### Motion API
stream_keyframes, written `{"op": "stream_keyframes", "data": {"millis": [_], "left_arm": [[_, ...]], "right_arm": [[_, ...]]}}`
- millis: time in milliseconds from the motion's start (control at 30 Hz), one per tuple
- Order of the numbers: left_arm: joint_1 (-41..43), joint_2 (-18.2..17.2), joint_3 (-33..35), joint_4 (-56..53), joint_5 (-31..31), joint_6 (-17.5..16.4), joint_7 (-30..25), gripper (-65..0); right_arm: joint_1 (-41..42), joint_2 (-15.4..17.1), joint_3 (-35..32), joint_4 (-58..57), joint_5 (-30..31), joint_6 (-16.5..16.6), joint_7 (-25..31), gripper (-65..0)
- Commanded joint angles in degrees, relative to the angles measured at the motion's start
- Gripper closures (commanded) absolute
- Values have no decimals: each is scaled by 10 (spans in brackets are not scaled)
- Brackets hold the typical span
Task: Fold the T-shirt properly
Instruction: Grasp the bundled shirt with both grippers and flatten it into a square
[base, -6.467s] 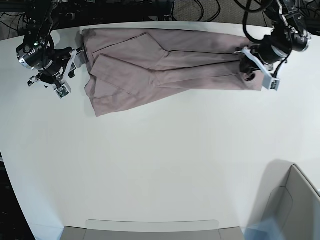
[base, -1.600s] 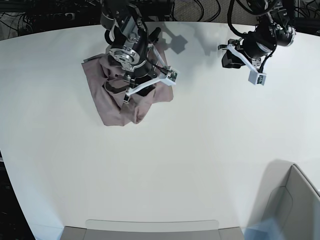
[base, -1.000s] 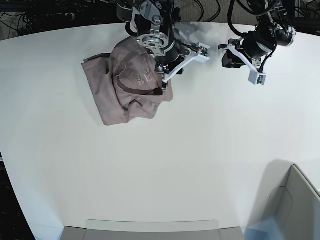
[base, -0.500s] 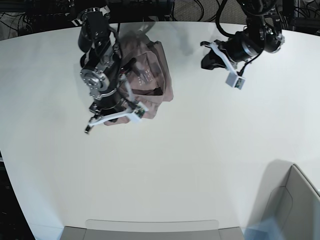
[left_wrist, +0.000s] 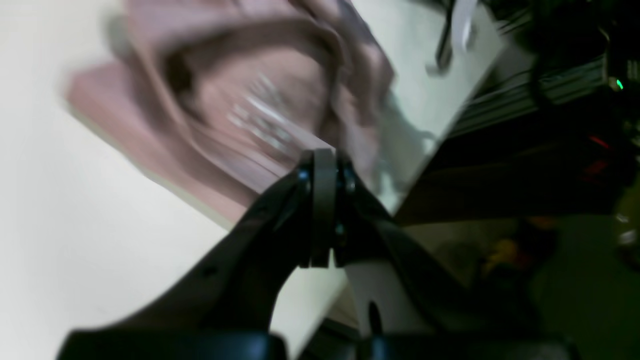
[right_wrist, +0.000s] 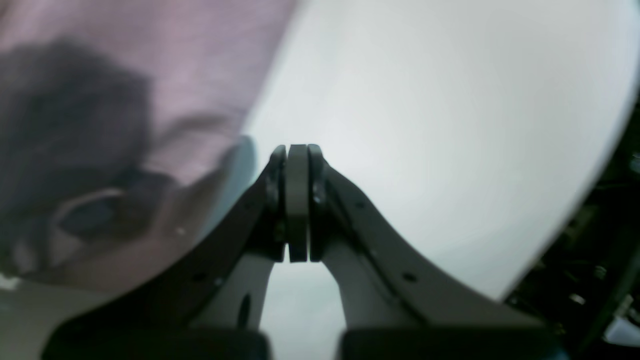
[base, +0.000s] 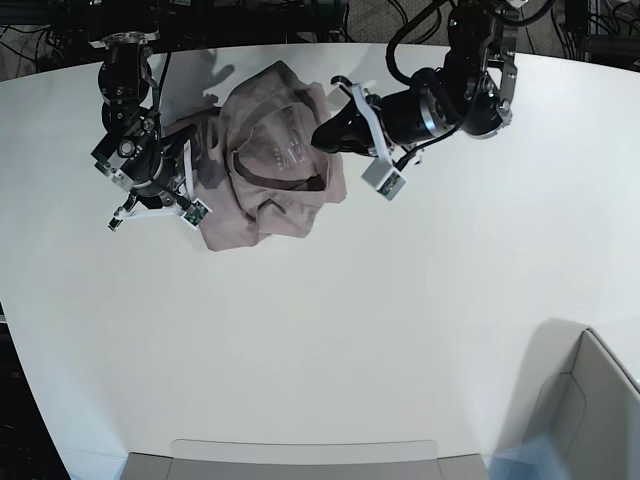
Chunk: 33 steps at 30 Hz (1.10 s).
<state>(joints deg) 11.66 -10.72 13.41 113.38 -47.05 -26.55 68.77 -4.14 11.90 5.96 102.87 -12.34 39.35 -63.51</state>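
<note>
The T-shirt (base: 265, 165) lies bunched in a dusty-pink heap at the back left of the white table (base: 400, 320), its collar and neck label facing up. My left gripper (base: 328, 133) is at the heap's right edge. In the left wrist view its fingers (left_wrist: 324, 165) are pressed together with the blurred T-shirt (left_wrist: 240, 105) just beyond, and no fabric shows between them. My right gripper (base: 152, 195) is at the heap's left edge. The right wrist view shows it (right_wrist: 296, 150) shut and empty over bare table, the T-shirt (right_wrist: 150, 65) up to its left.
A grey box (base: 590, 400) stands at the front right corner. A flat grey tray edge (base: 300, 455) runs along the front. Cables and dark frame parts (base: 330, 20) lie behind the table's rear edge.
The left arm has swung left to the heap's right edge. The right arm has moved left off the heap to its left edge. Both grippers have shut.
</note>
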Motion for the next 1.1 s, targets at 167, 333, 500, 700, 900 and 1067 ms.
{"op": "stream_keyframes", "data": {"millis": [167,333,500,700,900,1067], "left_arm": [[-58,3,92,-49,64,-2,2,0],[-101,3,156,-108,92,-2,-2,0],[-144,1,150,-188,126,1,-10,0],[-185,-21,-11,-180,168,3,-24,0],[-178,-19,-26,-128,166,2,-17,0],[-128,-16,-4,-57,165,-2,-16,0]], "right_arm": [[8,3,2,-4,-5,6,6,0],[-1,3,1,-5,-5,6,6,0],[-30,5,-30,-1,-5,6,5,0],[-79,-6,-67,47,-5,6,5,0],[-76,-20,-59,103,-5,6,5,0],[-31,-36,4,106,-5,6,5,0]]}}
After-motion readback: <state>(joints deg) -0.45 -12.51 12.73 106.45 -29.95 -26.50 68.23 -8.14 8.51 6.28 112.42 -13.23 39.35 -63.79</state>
